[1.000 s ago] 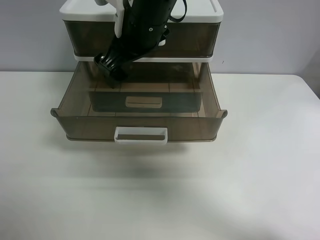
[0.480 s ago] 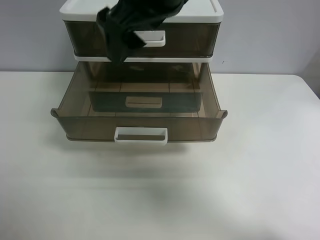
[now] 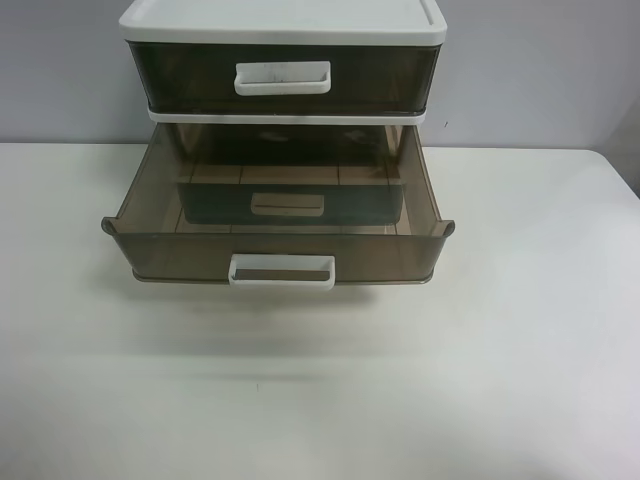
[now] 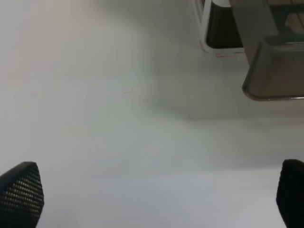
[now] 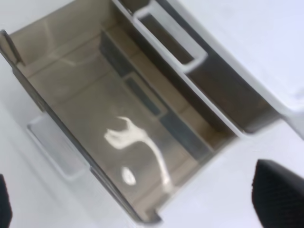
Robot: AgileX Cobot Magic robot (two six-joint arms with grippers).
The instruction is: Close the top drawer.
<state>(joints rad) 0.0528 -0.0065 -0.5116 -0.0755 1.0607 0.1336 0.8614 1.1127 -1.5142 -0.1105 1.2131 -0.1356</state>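
Note:
The top drawer (image 3: 380, 78) is smoky-brown and sits flush in the white-topped cabinet (image 3: 280, 18). Its white loop handle (image 3: 282, 77) has dark scuffs. No arm shows in the exterior high view. In the right wrist view, my right gripper (image 5: 142, 204) is open and empty. It hangs up and away from the pulled-out lower drawer (image 5: 95, 109), apart from the top drawer's handle (image 5: 171, 40). My left gripper (image 4: 154, 194) is open and empty over the bare table, off to the side of the cabinet.
The matching brown drawer (image 3: 280, 205) with a clean white handle (image 3: 282, 271) is pulled far out over the white table (image 3: 500, 380). Its corner (image 4: 275, 71) and the cabinet base (image 4: 221, 38) show in the left wrist view. A grey wall stands behind.
The black arm that covered the top drawer's front has risen out of the exterior high view. The scuffed handle is now uncovered. The drawers have not moved.

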